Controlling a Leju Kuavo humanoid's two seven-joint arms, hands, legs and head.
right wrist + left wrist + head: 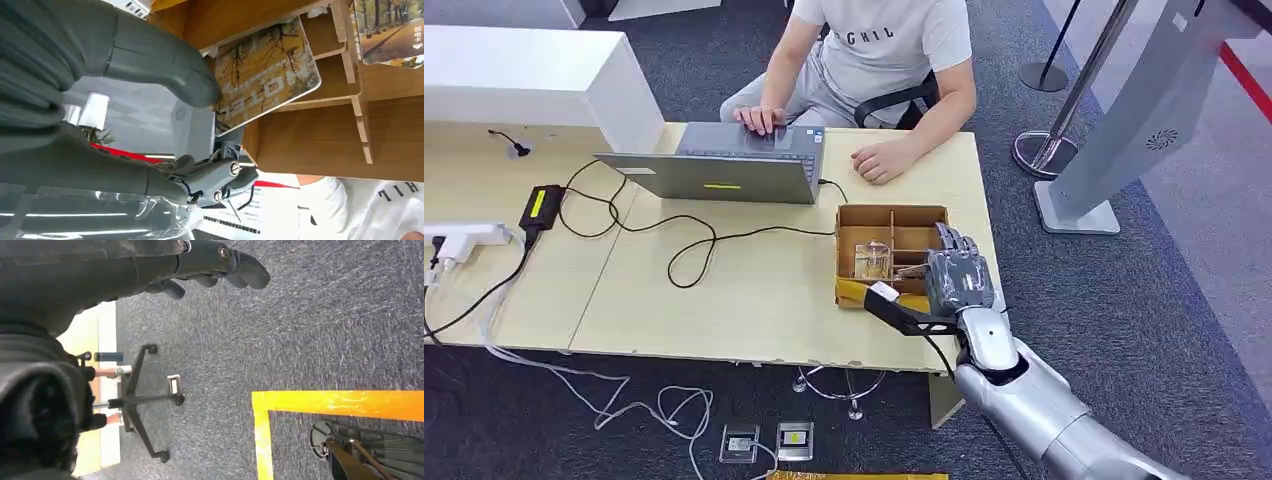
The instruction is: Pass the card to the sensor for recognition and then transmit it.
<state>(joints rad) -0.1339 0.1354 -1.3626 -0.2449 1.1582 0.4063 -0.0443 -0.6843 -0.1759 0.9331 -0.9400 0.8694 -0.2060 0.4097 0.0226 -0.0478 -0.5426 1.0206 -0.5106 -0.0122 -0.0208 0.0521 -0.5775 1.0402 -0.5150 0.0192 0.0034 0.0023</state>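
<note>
A card (265,70) printed with autumn trees stands in a slot of the brown cardboard box (894,213) near the table's right front corner. My right hand (959,275) reaches to that box from its right side. Seen from the right wrist, its thumb (165,65) presses on the card's printed face while darker fingers (220,175) sit behind the card's edge, so the right hand (100,100) pinches the card. A second tree-printed card (390,30) sits in a neighbouring slot. My left hand (200,265) hangs over the carpet holding nothing, fingers loosely extended.
A person sits at the far side of the table, one hand on a grey laptop (724,170). Black cables (684,240) cross the tabletop. A tall grey kiosk (1124,130) stands on the right. A chair base (140,400) and yellow floor tape (340,404) lie below my left arm.
</note>
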